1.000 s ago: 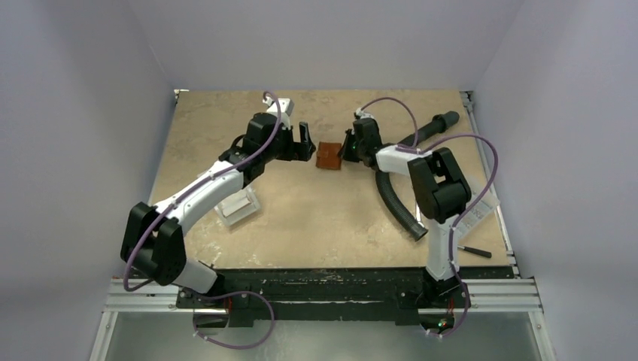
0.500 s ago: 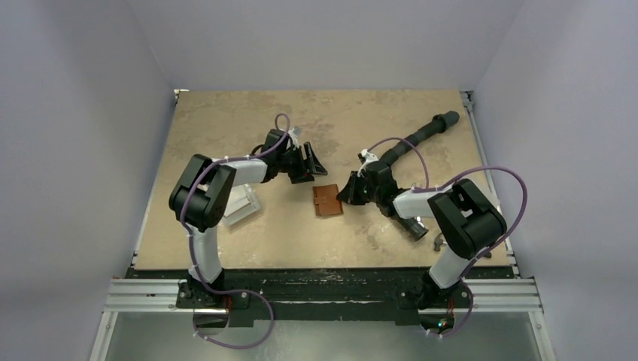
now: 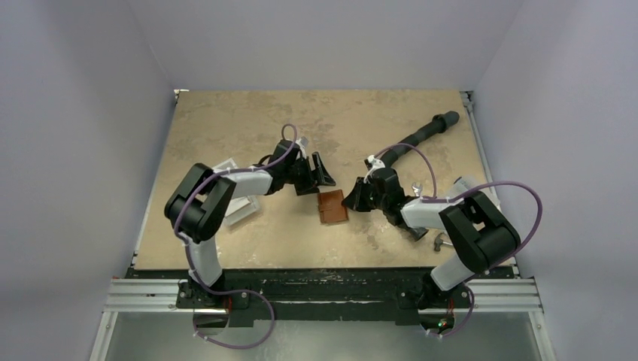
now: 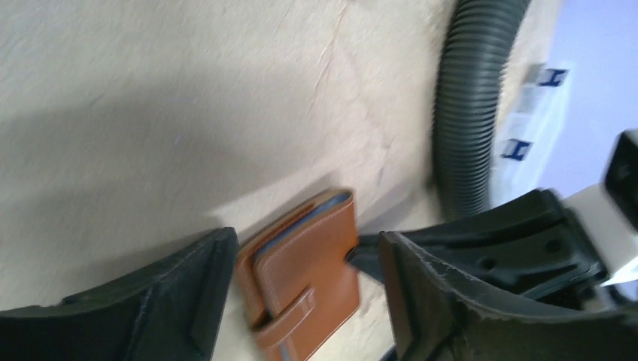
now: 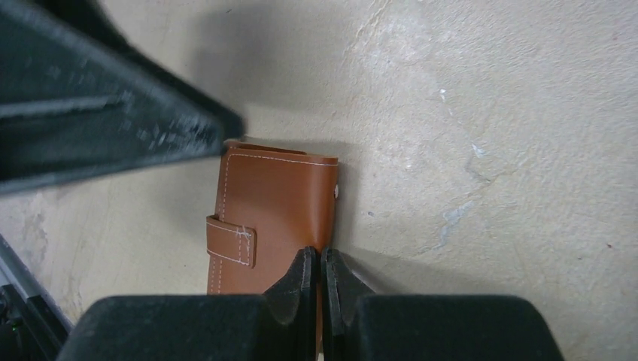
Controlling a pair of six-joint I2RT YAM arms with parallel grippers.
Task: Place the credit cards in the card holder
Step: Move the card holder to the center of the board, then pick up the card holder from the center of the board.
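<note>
Progress: late, by my reading; the card holder (image 3: 333, 206) is folded shut with its strap across the front, and no loose credit cards show anywhere, so loading them looks already done
Card holder: brown leather, lying around the middle of the surface (image 3: 226, 120), between the two pincers
Right pincer (image 5: 315, 262): clenched on one long edge of the card holder, fingertips pinched together over the leather
Left pincer (image 4: 305, 248): released, jaws spread wide just beyond the card holder, which shows in the gap between them; contact cannot be told
Box (image 3: 242, 212): clear and white plastic, off to the left, partly under the left arm
Hose (image 3: 421, 135): grey, ribbed, running to the far right, well apart from the card holder
</note>
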